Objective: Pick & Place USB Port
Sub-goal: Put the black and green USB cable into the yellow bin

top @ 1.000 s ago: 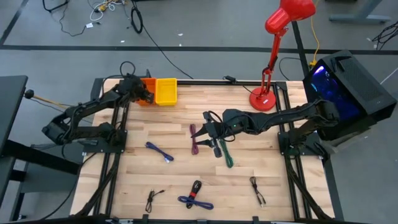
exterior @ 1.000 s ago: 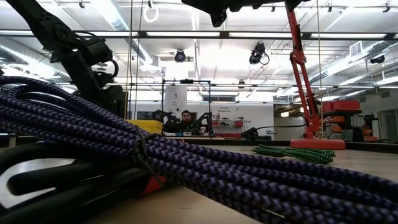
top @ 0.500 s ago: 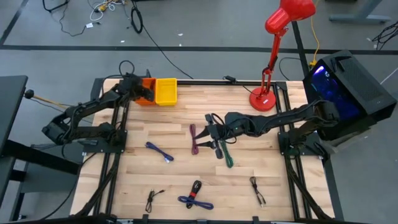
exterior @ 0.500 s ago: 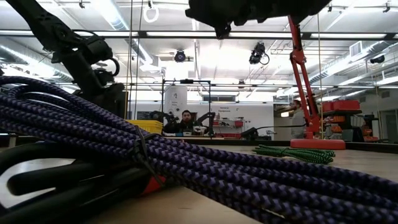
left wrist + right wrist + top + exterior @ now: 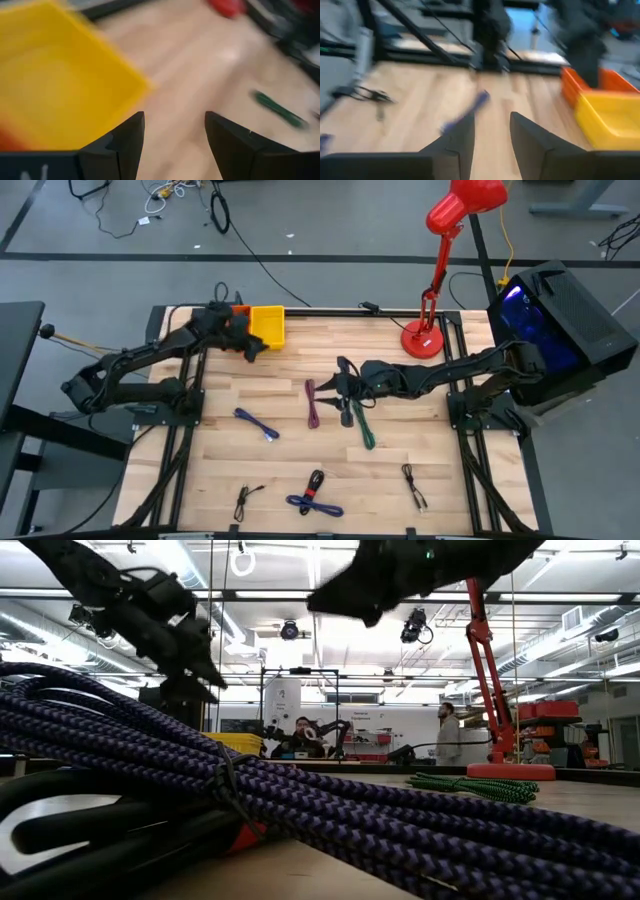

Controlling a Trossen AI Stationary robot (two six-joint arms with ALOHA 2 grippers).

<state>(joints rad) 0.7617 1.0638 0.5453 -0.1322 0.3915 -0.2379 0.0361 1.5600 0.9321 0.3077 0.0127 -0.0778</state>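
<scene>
The left gripper [image 5: 254,346] hangs above the table's 11 o'clock corner, just beside the yellow bin [image 5: 267,326], with its fingers spread apart and nothing between them; its wrist view shows the gap over bare wood next to the bin's wall [image 5: 60,90]. An orange bin [image 5: 236,313] sits against the yellow one on its 9 o'clock side, mostly hidden under the arm.

The right gripper [image 5: 343,376] hovers near the table's centre, its fingers parted with nothing seen in the gap [image 5: 490,135]. Directly at its 6 o'clock lies a green cable [image 5: 364,430], and just at its 9 o'clock a purple cable [image 5: 312,404]. A blue cable [image 5: 256,424] lies toward 8 o'clock from the centre. At the 6 o'clock edge rest a blue-and-black bundled cable [image 5: 314,496], a thin black cable [image 5: 244,501] and another thin black cable [image 5: 414,485].

A red desk lamp [image 5: 440,270] stands at 1 o'clock on the wooden table [image 5: 430,440].

In the low view, a braided purple-black cable [image 5: 300,810] fills the foreground. A person [image 5: 448,736] stands in the room beyond.

A wall sign in the low view reads "Equipment"; a pale mark on the left gripper's body is too blurred to make out.
</scene>
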